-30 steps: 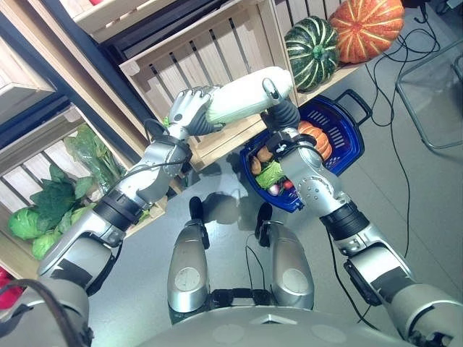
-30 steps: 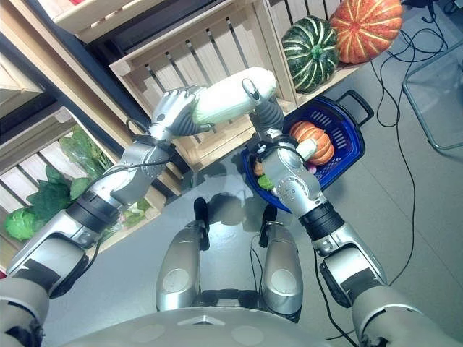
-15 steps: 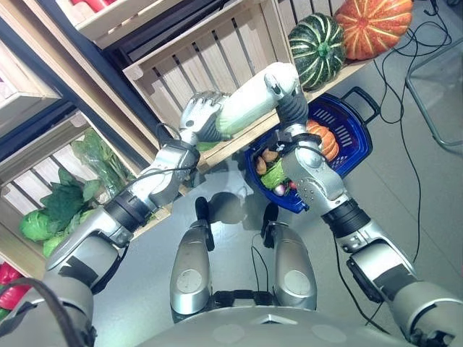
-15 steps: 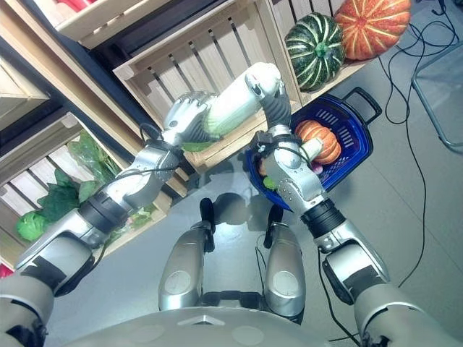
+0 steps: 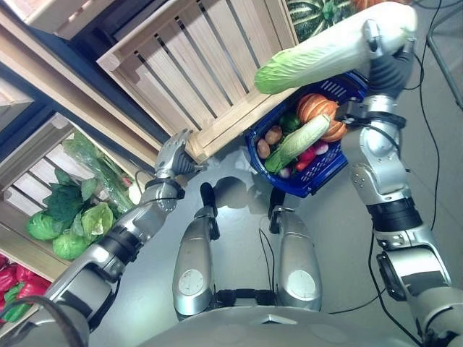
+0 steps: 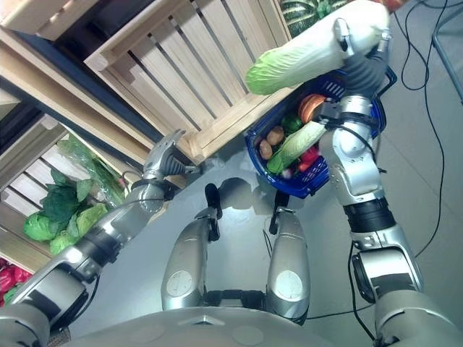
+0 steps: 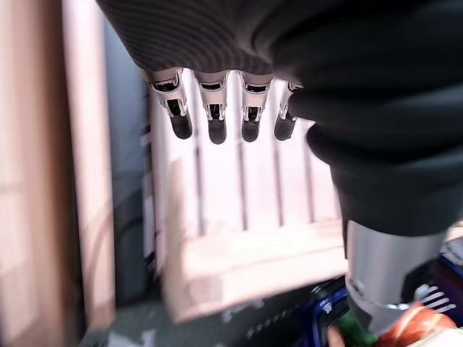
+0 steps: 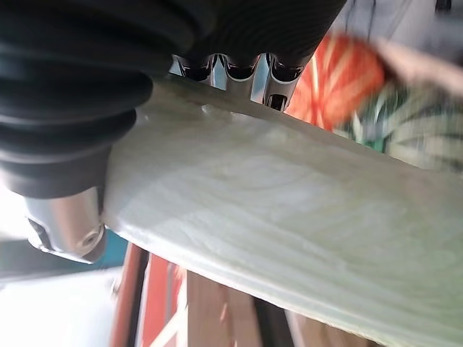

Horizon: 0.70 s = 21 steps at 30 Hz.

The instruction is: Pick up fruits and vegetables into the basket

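I see my right hand (image 5: pixel 380 45) clamped on the pale cabbage (image 5: pixel 325 49), held above the blue basket (image 5: pixel 340 163). My left hand (image 5: pixel 173 153), fingers relaxed and apart, is beside the wooden crate (image 5: pixel 210 79).

Both eye views look steeply down from the robot's head and share the same scene: the wooden crates (image 5: pixel 195 79) far and left, the blue basket (image 6: pixel 318 181) at right. The left wrist view looks along the left hand (image 7: pixel 217 119) at crate slats, with the basket's edge near. The right wrist view sits very close against a pale cabbage (image 8: pixel 289 238).
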Tool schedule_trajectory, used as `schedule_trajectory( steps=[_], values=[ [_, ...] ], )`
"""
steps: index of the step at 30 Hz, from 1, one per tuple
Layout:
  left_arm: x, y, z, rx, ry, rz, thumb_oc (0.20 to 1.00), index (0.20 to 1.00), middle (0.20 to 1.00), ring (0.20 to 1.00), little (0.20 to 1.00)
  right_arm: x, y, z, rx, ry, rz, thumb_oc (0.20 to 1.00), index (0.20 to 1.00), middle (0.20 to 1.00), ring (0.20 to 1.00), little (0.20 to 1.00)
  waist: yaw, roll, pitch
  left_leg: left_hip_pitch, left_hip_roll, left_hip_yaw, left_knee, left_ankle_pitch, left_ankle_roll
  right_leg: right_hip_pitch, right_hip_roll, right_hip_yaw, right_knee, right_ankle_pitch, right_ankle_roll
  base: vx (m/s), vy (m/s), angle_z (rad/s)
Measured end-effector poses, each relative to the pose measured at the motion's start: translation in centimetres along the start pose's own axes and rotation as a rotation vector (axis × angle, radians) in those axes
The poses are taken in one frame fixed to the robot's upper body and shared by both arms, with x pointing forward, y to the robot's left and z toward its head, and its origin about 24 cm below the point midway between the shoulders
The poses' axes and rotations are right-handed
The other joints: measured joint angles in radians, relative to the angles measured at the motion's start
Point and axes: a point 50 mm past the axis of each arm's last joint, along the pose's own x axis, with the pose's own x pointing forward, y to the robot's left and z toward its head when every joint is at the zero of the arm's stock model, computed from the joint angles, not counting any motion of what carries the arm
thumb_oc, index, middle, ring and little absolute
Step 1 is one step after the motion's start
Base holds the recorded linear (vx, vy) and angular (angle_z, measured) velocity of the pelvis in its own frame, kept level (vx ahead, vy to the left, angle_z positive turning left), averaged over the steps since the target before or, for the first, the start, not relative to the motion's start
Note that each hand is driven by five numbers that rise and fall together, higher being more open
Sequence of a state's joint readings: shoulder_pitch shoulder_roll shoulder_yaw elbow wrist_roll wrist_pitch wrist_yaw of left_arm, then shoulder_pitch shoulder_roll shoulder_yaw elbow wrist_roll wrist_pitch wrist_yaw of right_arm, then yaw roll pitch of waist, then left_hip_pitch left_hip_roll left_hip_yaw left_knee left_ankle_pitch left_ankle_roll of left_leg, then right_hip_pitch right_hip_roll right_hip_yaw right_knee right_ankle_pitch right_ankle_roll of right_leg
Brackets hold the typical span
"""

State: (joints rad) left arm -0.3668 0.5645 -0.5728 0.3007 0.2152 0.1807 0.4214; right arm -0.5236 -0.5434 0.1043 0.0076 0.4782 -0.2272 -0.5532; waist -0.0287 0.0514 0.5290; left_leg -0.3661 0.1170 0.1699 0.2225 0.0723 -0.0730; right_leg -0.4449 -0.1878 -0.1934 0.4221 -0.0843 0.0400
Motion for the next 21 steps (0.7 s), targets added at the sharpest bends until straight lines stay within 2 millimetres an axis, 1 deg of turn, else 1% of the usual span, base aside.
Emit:
schedule_trajectory(
  steps=[2, 4, 8, 11, 15, 17, 21],
  values=[
    [-0.4, -0.1, -0.4, -0.047, 0.002, 0.001, 1.000, 1.000, 1.000, 1.000, 1.000, -0.4, -1.1, -0.3, -0.040, 0.004, -0.037, 0.200, 0.200, 0.200, 0.200, 0.200, -0.004, 0.003, 0.002, -0.018, -0.003, 0.003, 0.000, 0.002, 0.000, -0.027, -0.006, -0.003, 0.014, -0.004, -0.003, -0.03, -0.041, -0.04],
    [-0.5, 0.0, -0.3, -0.088, -0.015, 0.006, 1.000, 1.000, 1.000, 1.000, 1.000, -0.6, -2.1, -0.3, -0.102, -0.005, -0.066, 0.200, 0.200, 0.200, 0.200, 0.200, -0.004, 0.012, 0.007, -0.046, -0.006, 0.006, 0.001, 0.007, 0.002, -0.065, -0.012, 0.000, 0.033, -0.007, -0.005, -0.04, -0.047, -0.01],
    [-0.7, 0.0, 0.0, -0.156, -0.040, -0.002, 1.000, 1.000, 1.000, 1.000, 1.000, -0.2, -3.1, 0.2, -0.198, -0.048, -0.134, 0.200, 0.200, 0.200, 0.200, 0.200, -0.001, 0.020, 0.013, -0.106, -0.012, 0.015, 0.005, 0.020, 0.003, -0.149, -0.019, 0.018, 0.071, -0.010, -0.009, -0.03, -0.045, -0.04],
    [-1.0, -0.1, 0.7, -0.222, -0.070, -0.032, 1.000, 1.000, 1.000, 1.000, 1.000, 0.3, -4.4, -0.2, -0.298, -0.029, -0.187, 0.200, 0.200, 0.200, 0.200, 0.200, 0.001, 0.025, 0.016, -0.148, -0.012, 0.014, 0.019, 0.021, 0.004, -0.193, -0.024, 0.019, 0.092, -0.014, -0.012, -0.03, -0.059, 0.01],
    [-1.1, 0.0, 1.4, -0.271, -0.098, -0.046, 1.000, 1.000, 1.000, 1.000, 1.000, 1.5, -6.0, -1.9, -0.371, 0.062, -0.269, 0.200, 0.200, 0.200, 0.200, 0.200, 0.011, 0.031, 0.019, -0.205, -0.014, 0.012, 0.020, 0.036, 0.003, -0.261, -0.028, 0.021, 0.117, -0.019, -0.011, -0.02, -0.037, 0.02],
    [-1.1, -0.1, 1.4, -0.285, -0.093, -0.064, 1.000, 1.000, 1.000, 1.000, 1.000, 2.0, -6.4, -2.3, -0.354, 0.092, -0.295, 0.200, 0.200, 0.200, 0.200, 0.200, 0.015, 0.040, 0.023, -0.219, -0.013, 0.009, 0.021, 0.039, 0.002, -0.276, -0.029, 0.020, 0.122, -0.021, -0.015, -0.01, -0.012, 0.02],
    [-1.1, -0.1, 2.3, -0.296, -0.151, -0.101, 1.000, 1.000, 1.000, 1.000, 1.000, 3.7, -7.4, -4.3, -0.349, 0.219, -0.343, 0.200, 0.200, 0.200, 0.200, 0.200, 0.038, 0.052, 0.026, -0.259, -0.018, 0.006, 0.017, 0.051, 0.000, -0.326, -0.036, 0.018, 0.139, -0.027, -0.023, 0.02, -0.003, 0.05]
  ],
)
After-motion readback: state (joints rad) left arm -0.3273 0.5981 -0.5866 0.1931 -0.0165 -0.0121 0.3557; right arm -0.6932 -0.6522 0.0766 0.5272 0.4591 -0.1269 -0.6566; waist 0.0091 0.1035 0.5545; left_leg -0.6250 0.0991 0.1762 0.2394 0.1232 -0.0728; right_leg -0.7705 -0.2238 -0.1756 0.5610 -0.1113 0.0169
